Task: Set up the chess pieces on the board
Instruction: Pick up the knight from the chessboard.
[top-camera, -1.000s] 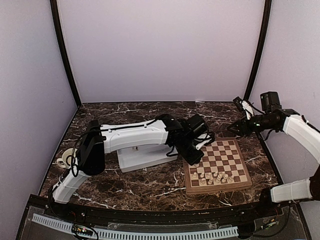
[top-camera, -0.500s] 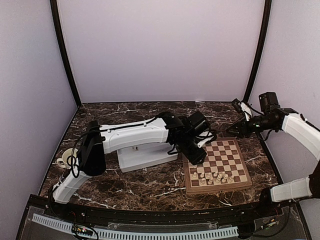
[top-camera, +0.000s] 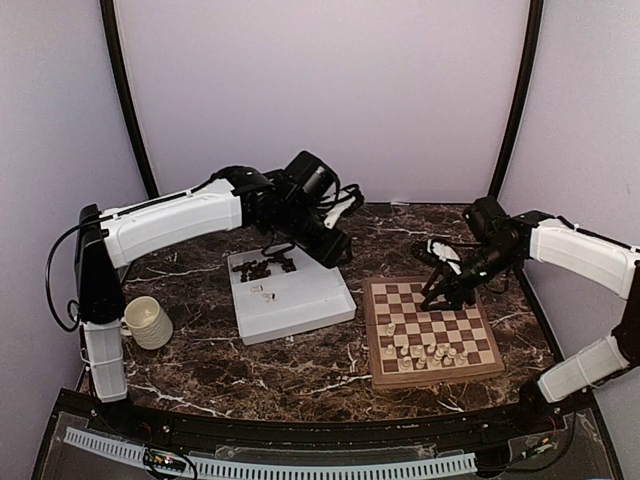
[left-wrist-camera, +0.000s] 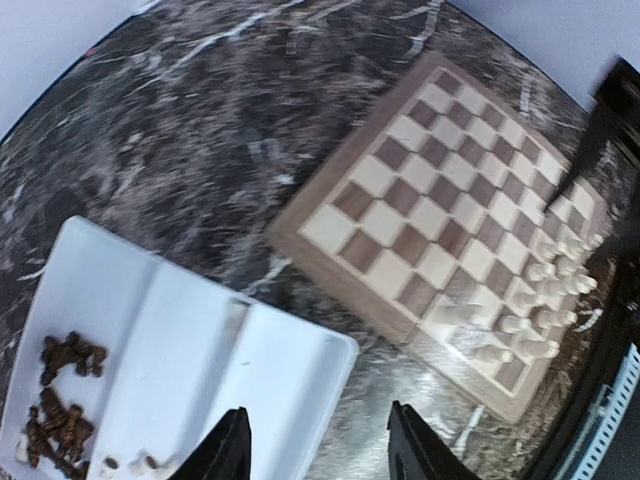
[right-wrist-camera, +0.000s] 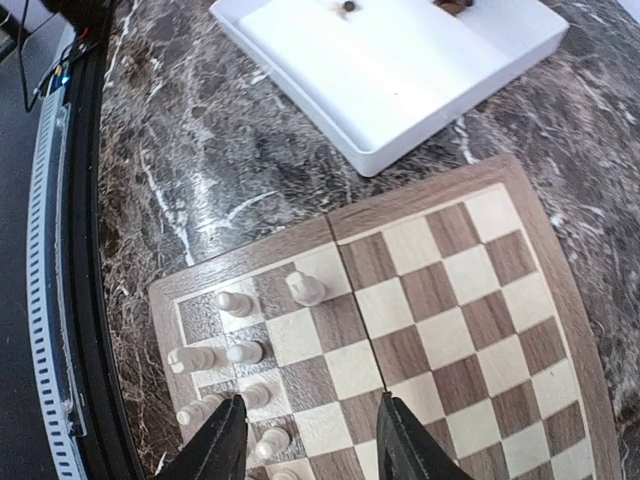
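Item: board (top-camera: 470, 330), square, checked tan and brown with a light wood border, lying flat on the right half of the table (top-camera: 300, 370). Being square it has no long axis. Its sides run nearly parallel to the table's edges, slightly skewed, with its near side close to the table's near edge and its right side close to the right edge. Cream pieces (top-camera: 425, 352): upright, crowded along the board's two nearest rows. A lone cream piece (top-camera: 390, 328) stands upright two rows farther in, by the board's left side. The farther rows show bare checks. Dark pieces (top-camera: 265, 268): a loose heap, mostly lying over, in the far-left compartment of the tray (top-camera: 300, 320), with a few stray cream pieces (top-camera: 262, 291) just near of them. The tray is white and rectangular, left of the board and apart from it by a strip of bare marble, with its long axis running left to right, tilted a little. Mug (top-camera: 148, 322): upright near the table's left edge, well apart from the tray. Left gripper (top-camera: 335, 252): raised above the tray's far-right corner, fingers spread, nothing between them. Right gripper (top-camera: 440, 292): low over the board's far half, fingers parted over bare checks and gripping nothing.
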